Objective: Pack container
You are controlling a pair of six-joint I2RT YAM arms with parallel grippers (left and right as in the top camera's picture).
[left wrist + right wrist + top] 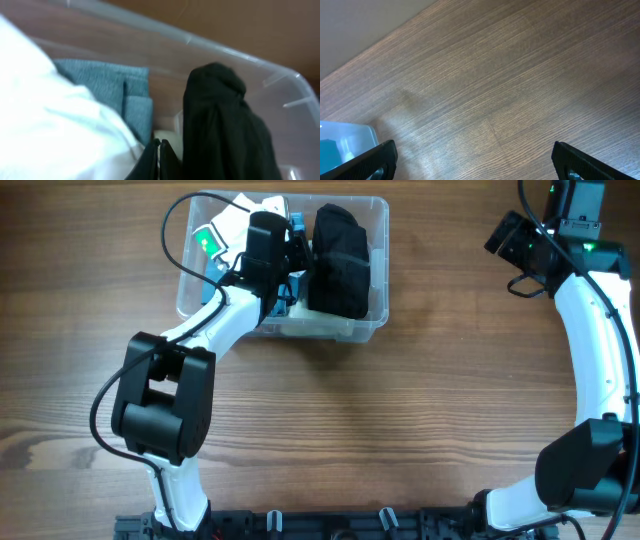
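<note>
The clear plastic container [376,320] stands at the back left of the table. Inside it lie a black bundled cloth [340,260] on the right, a blue cloth [291,286] in the middle and a white cloth [236,214] on the left. My left gripper [296,250] is down inside the container between the white and black cloths. In the left wrist view its fingers [161,146] are shut, with nothing visible between them, beside the black cloth [220,125], the blue cloth [110,90] and the white cloth [50,125]. My right gripper [475,160] is open and empty above bare table.
The right arm [590,310] stands along the table's right side, its gripper [506,238] at the back right. A corner of the container [350,139] shows at the lower left of the right wrist view. A white item with a green mark [207,240] lies at the container's left.
</note>
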